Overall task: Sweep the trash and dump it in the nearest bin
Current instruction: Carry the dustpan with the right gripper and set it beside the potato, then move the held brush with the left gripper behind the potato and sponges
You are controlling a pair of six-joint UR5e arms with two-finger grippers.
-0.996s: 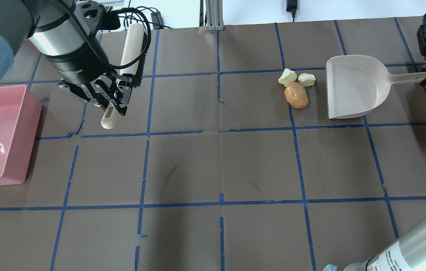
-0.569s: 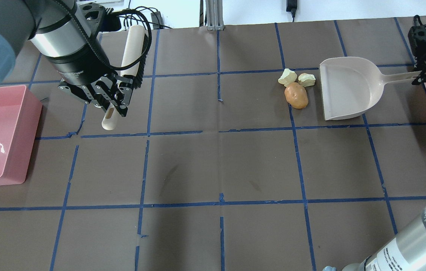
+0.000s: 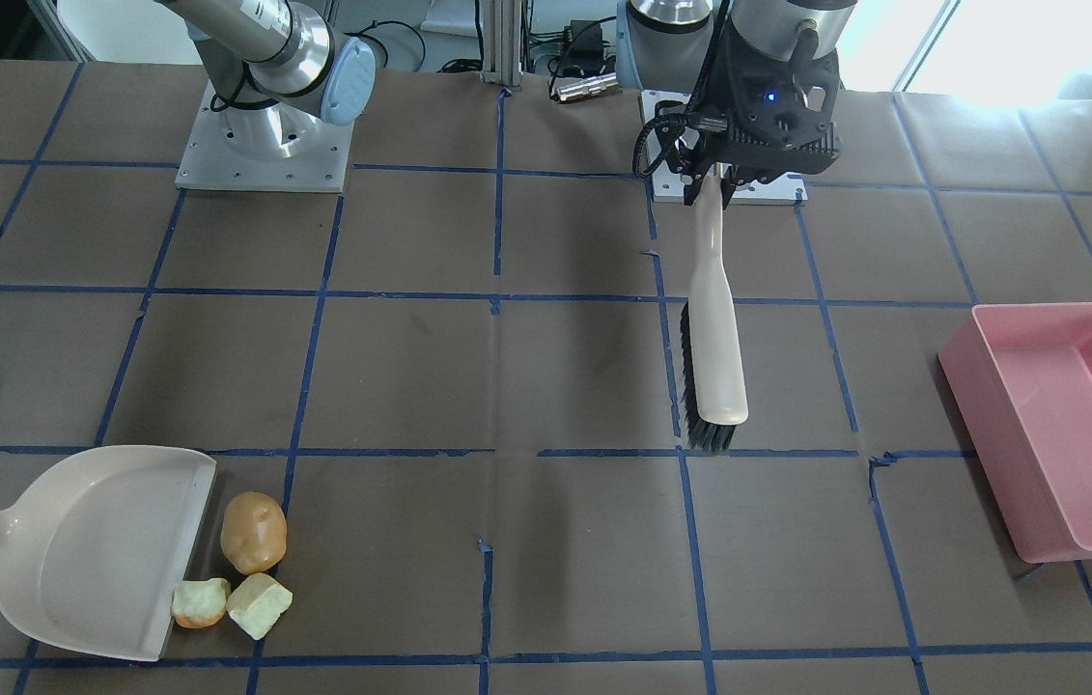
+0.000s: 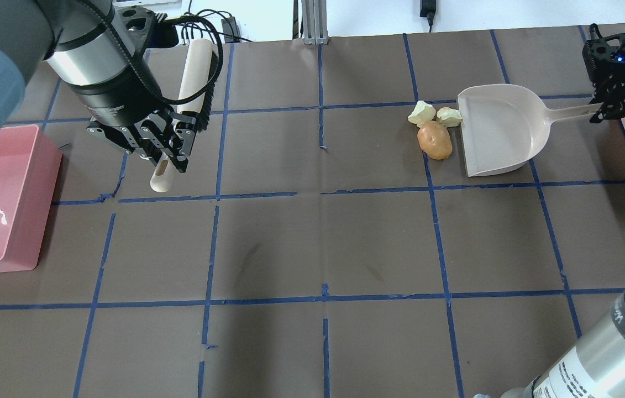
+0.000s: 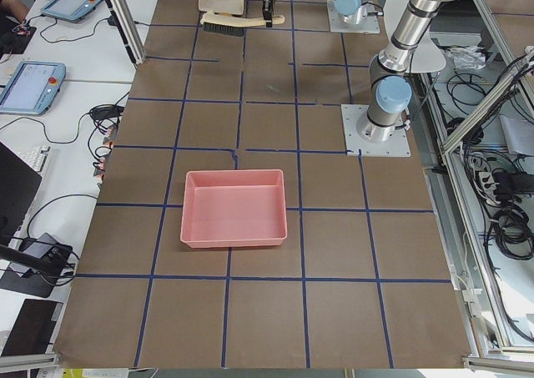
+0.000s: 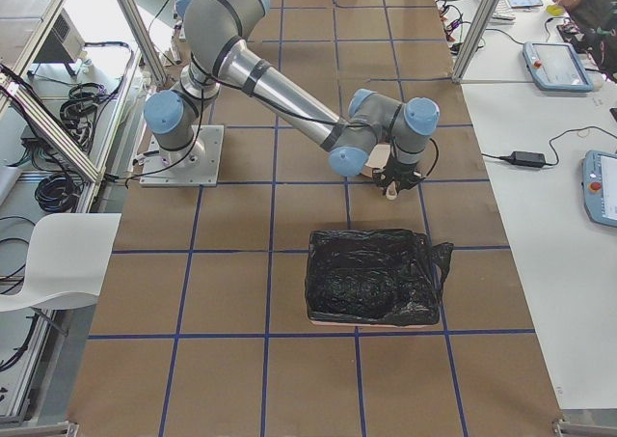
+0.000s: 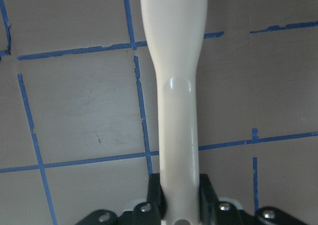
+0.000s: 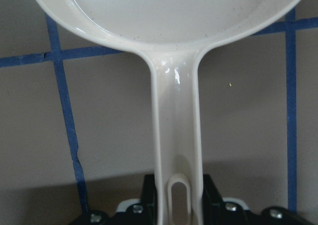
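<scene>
Your left gripper (image 4: 164, 159) has its jaws pinched on the brush (image 4: 193, 72), near the end of the handle, with the butt end poking out behind the fingers (image 7: 154, 201); the wrist view shows the handle clamped on both sides. The brush points away from the robot with its bristles turned toward the table's middle; you cannot tell whether they touch the table (image 4: 318, 237).

Your right gripper (image 4: 606, 110) has its jaws pressed on the end of the pan's handle, at the hanging slot; the pan (image 4: 497, 130) lies with its open lip toward the trash.

The trash sits at that lip, on the robot's right and far side, well apart from the brush. One pale chunk (image 4: 449, 116) touches the lip; the other chunk (image 4: 421, 113) lies just beside it; the potato (image 4: 434, 140) sits just beside the lip and against the chunks. None of them is inside the pan.

The pink bin (image 4: 14, 265) stands at the robot's left edge, near the left arm; a black-lined bin (image 6: 371, 278) stands close beside the right gripper.
</scene>
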